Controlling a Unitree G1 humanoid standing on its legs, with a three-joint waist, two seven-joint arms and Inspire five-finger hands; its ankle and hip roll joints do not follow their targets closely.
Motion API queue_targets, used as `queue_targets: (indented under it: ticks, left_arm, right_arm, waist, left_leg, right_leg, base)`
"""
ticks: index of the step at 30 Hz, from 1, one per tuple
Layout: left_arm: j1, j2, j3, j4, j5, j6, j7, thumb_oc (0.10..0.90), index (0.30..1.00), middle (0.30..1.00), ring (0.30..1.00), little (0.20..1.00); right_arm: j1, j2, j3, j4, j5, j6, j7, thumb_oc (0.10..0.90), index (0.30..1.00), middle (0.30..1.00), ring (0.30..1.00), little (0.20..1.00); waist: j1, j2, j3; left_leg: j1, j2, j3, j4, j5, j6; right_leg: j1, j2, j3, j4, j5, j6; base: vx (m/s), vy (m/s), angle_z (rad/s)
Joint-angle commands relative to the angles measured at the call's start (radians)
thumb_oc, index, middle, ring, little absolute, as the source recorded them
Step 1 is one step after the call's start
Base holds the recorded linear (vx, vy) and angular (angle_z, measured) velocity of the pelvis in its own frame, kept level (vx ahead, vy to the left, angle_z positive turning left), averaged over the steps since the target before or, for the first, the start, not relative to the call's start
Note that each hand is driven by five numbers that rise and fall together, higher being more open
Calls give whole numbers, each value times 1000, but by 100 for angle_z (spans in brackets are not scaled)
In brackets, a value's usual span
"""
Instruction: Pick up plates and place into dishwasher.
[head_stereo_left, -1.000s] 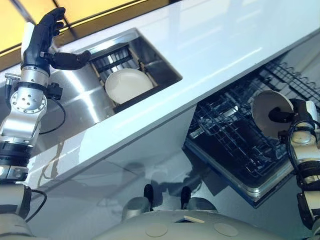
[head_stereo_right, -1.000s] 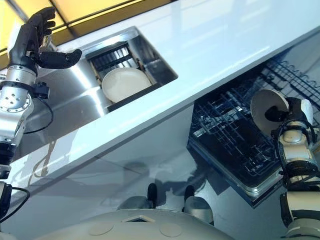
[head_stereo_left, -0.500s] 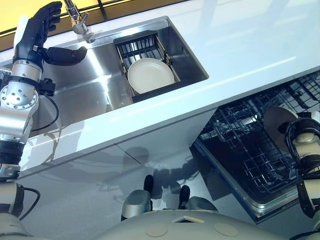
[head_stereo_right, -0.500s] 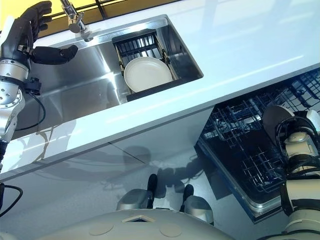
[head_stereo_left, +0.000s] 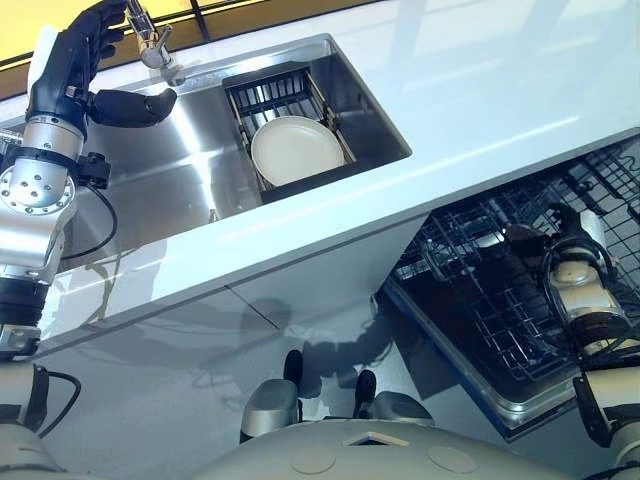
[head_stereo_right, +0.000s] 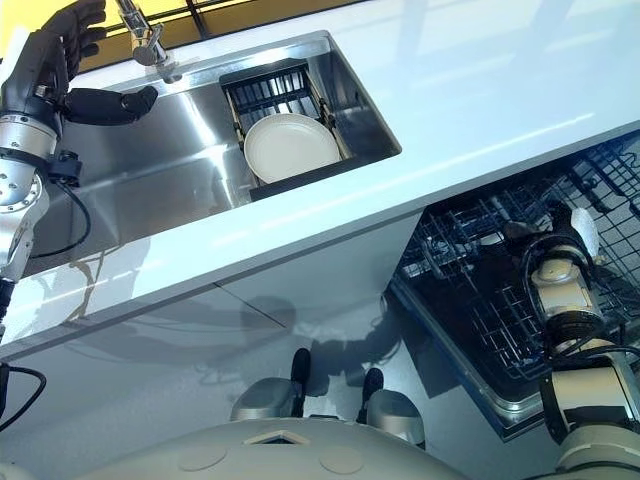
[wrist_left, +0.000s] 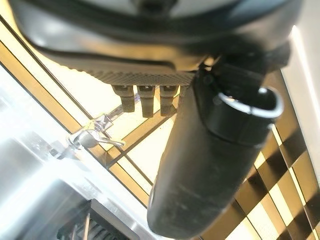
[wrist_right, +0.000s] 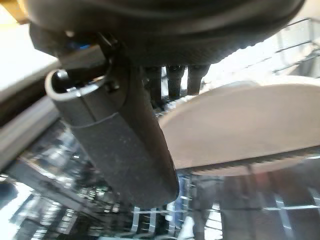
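A cream plate lies flat in the black rack inside the steel sink. My left hand is raised over the sink's far left by the faucet, open with the thumb spread and nothing in it. My right hand is down in the open dishwasher's wire rack. It is open and has let go of a second cream plate. From the head views that plate is mostly hidden behind the hand and wires.
A white counter runs around the sink and overhangs the dishwasher. The pulled-out lower rack has many upright wire tines. White cabinet fronts stand below the counter.
My right hand has lowered its plate into the dishwasher rack, where it is now mostly hidden from the head views. The left hand has kept its place. The camera has shifted.
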Motion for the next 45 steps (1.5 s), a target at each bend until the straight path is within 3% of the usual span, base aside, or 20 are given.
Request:
queue_targets:
  ticks: [1, 11, 18, 23, 25, 30, 32, 36, 45]
  left_arm:
    - [-86, 47, 92, -24, 25, -87, 27, 800, 900, 900, 900, 900]
    - [-35, 46, 131, -33, 74, -86, 9, 800, 900, 900, 900, 900]
    - [-11, 66, 142, -27, 135, 5, -106, 800, 900, 900, 900, 900]
    - [-37, 85, 116, 50, 187, 86, -200, 800, 900, 900, 900, 900]
    - [-65, 91, 89, 111, 213, 116, -232, 800, 900, 900, 900, 900]
    - [-99, 92, 37, 201, 243, 206, -339, 800, 900, 900, 900, 900]
    - [-125, 110, -13, 260, 269, 289, -428, 800, 900, 900, 900, 900]
    - [-140, 124, -75, 340, 293, 363, -499, 800, 900, 900, 900, 900]
    - [-178, 110, -135, 434, 361, 416, -501, 800, 900, 900, 900, 900]
  right_arm:
    - [-3, -134, -22, -116, -60, -102, -73, 800, 900, 900, 900, 900]
    - [46, -176, -112, -276, -78, -144, -97, 800, 900, 900, 900, 900]
    - [121, -193, -198, -502, -123, -237, -52, 800, 900, 900, 900, 900]
    - [164, -150, -223, -671, -7, -337, 7, 800, 900, 900, 900, 900]
    - [177, -102, -221, -718, 100, -371, 60, 800, 900, 900, 900, 900]
    - [222, -12, -211, -767, 223, -381, 120, 800, 900, 900, 900, 900]
    - [265, 14, -206, -800, 241, -363, 152, 800, 900, 900, 900, 900]
    - [314, 17, -194, -820, 267, -360, 185, 800, 900, 900, 900, 900]
    - [370, 39, -165, -847, 318, -368, 231, 800, 900, 900, 900, 900]
  waist:
    - [-32, 12, -135]
    - [-68, 11, -162]
    - [-108, 18, -178]
    - [-144, 28, -183]
    - [-160, 34, -184]
    - [-184, 45, -184]
    - [-204, 53, -183]
    - [-228, 59, -179]
    - [-270, 58, -168]
  left_leg:
    - [-74, 6, 72, 66, -71, -35]
    - [-39, -10, 108, 34, -86, -12]
    - [-13, -25, 130, 4, -91, 6]
    - [-5, -41, 153, -1, -100, 19]
    - [-1, -52, 169, -4, -107, 23]
    - [0, -62, 202, -8, -114, 32]
    - [1, -67, 229, -10, -120, 39]
    - [5, -74, 262, -12, -128, 51]
    - [14, -84, 305, -10, -146, 70]
  right_leg:
    - [-44, 27, 26, 182, -155, 23]
    - [-59, 20, 55, 173, -143, 41]
    - [-89, 18, 93, 171, -124, 65]
    - [-108, 24, 130, 144, -91, 82]
    - [-117, 24, 138, 122, -69, 93]
    - [-131, 21, 147, 104, -47, 109]
    - [-143, 19, 153, 101, -39, 118]
    - [-153, 16, 162, 96, -28, 128]
    - [-171, 12, 185, 102, -22, 140]
  base:
    - [-20, 37, -11]
    - [-37, 75, -18]
    - [-51, 92, -25]
    - [-58, 105, -30]
    - [-61, 130, -36]
    - [-30, 108, -39]
    - [-14, 141, -32]
    - [5, 105, -31]
    - [25, 59, -16]
